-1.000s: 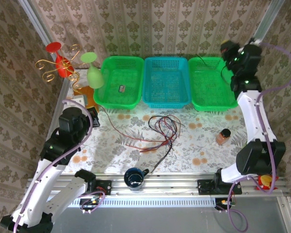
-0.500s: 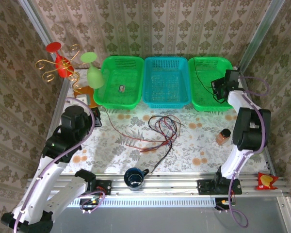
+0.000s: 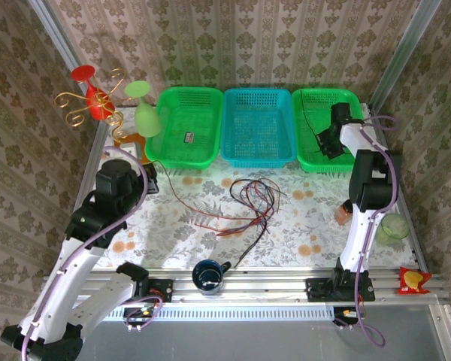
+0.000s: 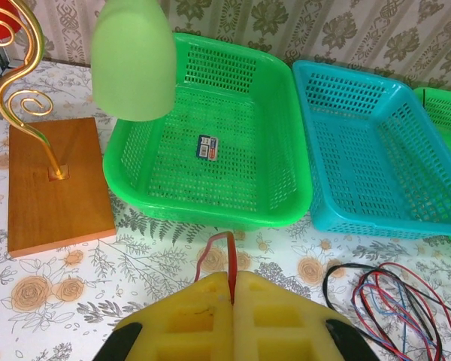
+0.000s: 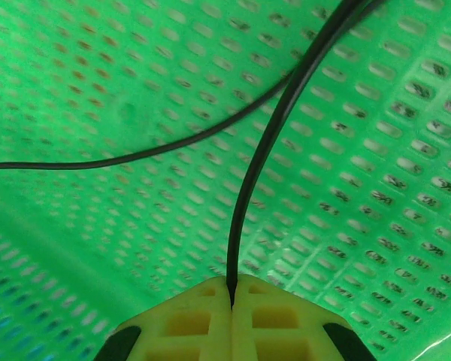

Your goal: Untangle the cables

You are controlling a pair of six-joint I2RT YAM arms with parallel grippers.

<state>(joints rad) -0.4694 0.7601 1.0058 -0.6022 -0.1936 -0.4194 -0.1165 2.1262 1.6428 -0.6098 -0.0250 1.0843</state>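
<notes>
The left fingers (image 4: pixel 210 312) are pressed together on a red-brown cable (image 4: pixel 227 259), which loops up from the seam between the yellow pads, above the floral surface (image 3: pixel 301 226) and just in front of the left green basket (image 4: pixel 278 218). The right fingers (image 5: pixel 210 304) are likewise closed, pinching a black cable (image 5: pixel 263 162) inside the right green basket (image 5: pixel 98 90) — it rises from the pads and crosses the mesh. The other cables (image 3: pixel 252 199) — black, red and blue strands — lie in a loose tangle at mid-surface, in front of the blue basket (image 3: pixel 233 159), with one strand trailing toward the left arm.
</notes>
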